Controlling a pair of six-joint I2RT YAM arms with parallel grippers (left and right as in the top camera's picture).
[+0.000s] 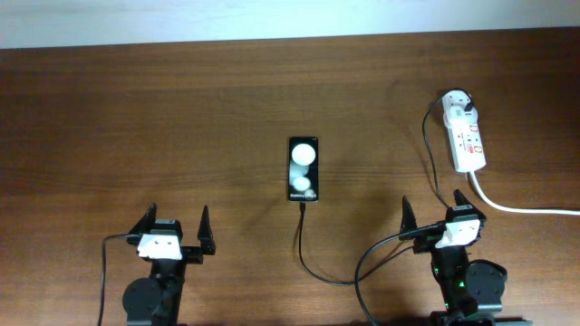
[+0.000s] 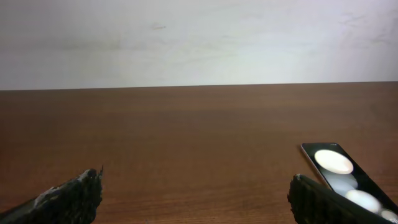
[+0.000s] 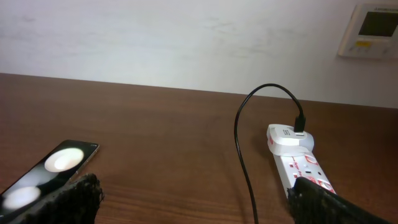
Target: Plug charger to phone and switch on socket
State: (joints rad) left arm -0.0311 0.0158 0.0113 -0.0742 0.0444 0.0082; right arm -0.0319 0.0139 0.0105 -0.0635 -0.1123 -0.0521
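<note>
The black phone [image 1: 303, 168] lies face up mid-table, with the charger's thin black cable [image 1: 304, 249] running into its near end. The cable loops right and up to the white plug adapter [image 1: 459, 107] seated in the far end of the white socket strip [image 1: 466, 139]. The phone also shows in the left wrist view [image 2: 345, 177] and the right wrist view [image 3: 46, 171]. The socket [image 3: 297, 163] and cable [image 3: 242, 149] show in the right wrist view. My left gripper [image 1: 174, 230] is open and empty, left of the phone. My right gripper [image 1: 438, 214] is open and empty, below the socket.
The socket's thick white cord [image 1: 526, 209] runs off to the right edge. A white wall panel [image 3: 371, 31] hangs on the wall behind the table. The robots' thicker black cables [image 1: 381, 258] trail near the right arm's base.
</note>
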